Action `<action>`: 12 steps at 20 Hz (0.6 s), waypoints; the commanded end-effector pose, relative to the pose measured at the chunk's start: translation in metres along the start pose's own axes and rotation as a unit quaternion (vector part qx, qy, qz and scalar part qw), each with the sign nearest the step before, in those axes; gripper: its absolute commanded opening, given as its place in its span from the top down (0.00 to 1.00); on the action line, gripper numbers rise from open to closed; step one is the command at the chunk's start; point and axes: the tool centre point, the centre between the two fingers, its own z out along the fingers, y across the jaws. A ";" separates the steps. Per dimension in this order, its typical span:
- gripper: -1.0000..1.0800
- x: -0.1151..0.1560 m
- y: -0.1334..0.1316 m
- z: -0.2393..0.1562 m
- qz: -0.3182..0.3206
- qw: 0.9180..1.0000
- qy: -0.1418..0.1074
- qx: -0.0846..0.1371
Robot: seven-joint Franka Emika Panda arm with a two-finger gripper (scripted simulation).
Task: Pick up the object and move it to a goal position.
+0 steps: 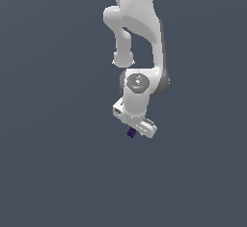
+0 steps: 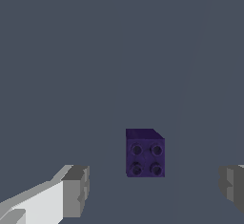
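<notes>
cube [image 2: 145, 153] btwn hand [image 2: 153, 189] fingers, not touching | hand above cube

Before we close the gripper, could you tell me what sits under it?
Under the gripper sits the purple cube, four studs up, between open fingers on the grey floor. The cube's underside is hidden.

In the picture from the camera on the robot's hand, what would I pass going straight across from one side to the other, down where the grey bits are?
One grey fingertip on its white finger → bare gap → the dark purple cube, four round studs showing on one face → another gap → the other grey fingertip, cut off by the picture's edge.
</notes>
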 end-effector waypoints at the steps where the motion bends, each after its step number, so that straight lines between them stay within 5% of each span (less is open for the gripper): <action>1: 0.04 0.000 0.000 0.000 0.000 1.000 0.000 0.000; 12: 0.04 -0.001 0.001 0.040 0.002 1.000 0.000 0.000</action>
